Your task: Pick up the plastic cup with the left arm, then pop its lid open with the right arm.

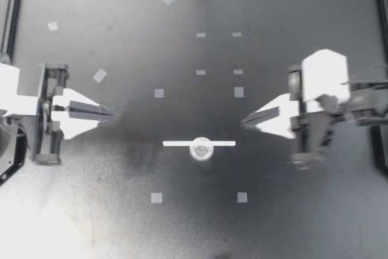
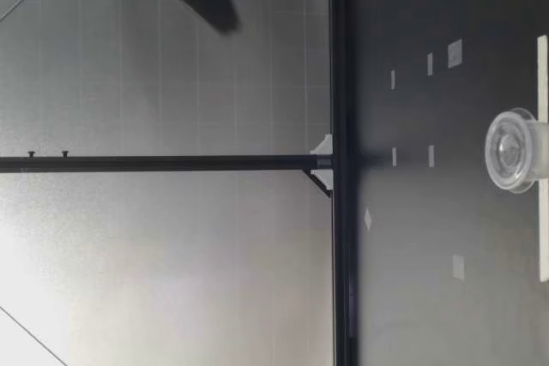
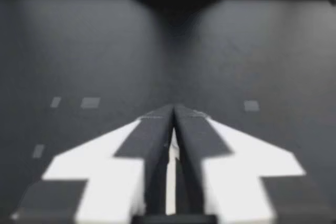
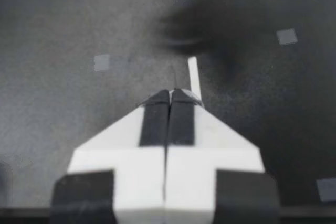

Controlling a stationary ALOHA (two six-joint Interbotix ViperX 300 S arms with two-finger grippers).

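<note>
Though both arms reach in over the dark table (image 1: 315, 216), neither holds anything. Seen from above, my left gripper (image 1: 113, 113) comes in from 9 o'clock and my right gripper (image 1: 244, 121) from 3 o'clock, and their tips point toward each other across the middle. The right pair of fingers is clenched on nothing. The left wrist view shows the dark pads (image 3: 152, 140) slightly apart, and the right wrist view shows its pads (image 4: 181, 119) meeting along one line.

A clear cup (image 1: 201, 148) stands just toward 6 o'clock from the table's middle, apart from both grippers. From the cup, the left gripper lies at about 10 o'clock. The right gripper, the nearer of the two, lies at about 2 o'clock. The cup touches the midpoint of a white strip (image 1: 176, 143) that lies flat and runs from 9 to 3 o'clock.

From table height the cup (image 2: 513, 150) stands upright with the strip (image 2: 542, 75) flat by its base. In the right wrist view one end of the strip (image 4: 194, 77) shows just beyond the fingertips. Small grey tape squares (image 1: 159, 93) dot the table around the cup and between the grippers.
</note>
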